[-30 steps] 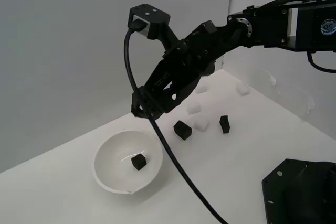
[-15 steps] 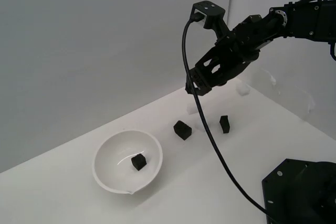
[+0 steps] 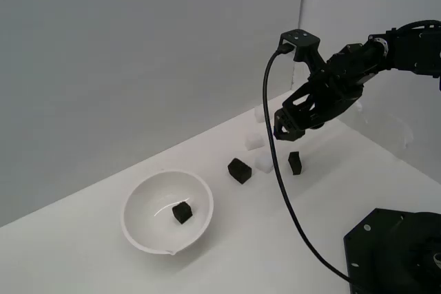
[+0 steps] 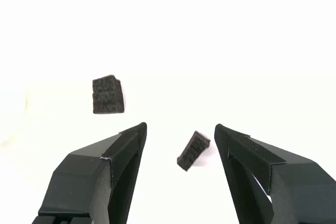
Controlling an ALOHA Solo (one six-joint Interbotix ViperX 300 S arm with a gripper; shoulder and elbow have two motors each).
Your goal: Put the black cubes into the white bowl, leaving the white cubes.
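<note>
White table [image 3: 289, 225], plain walls; my claw [image 4: 181, 132] hangs spread and empty over a black cube [image 4: 193, 150]. Next, I judge: drop straight, pinch it.

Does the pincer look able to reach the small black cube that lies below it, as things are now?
Probably yes. The pincer hangs open above the small matte black cube, which shows between its fingers, and nothing lies between them. The small white cube sits beside it, apart.

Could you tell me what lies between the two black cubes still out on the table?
In the exterior view, a white cube sits between the black cube nearer the bowl and the black cube under the gripper.
</note>
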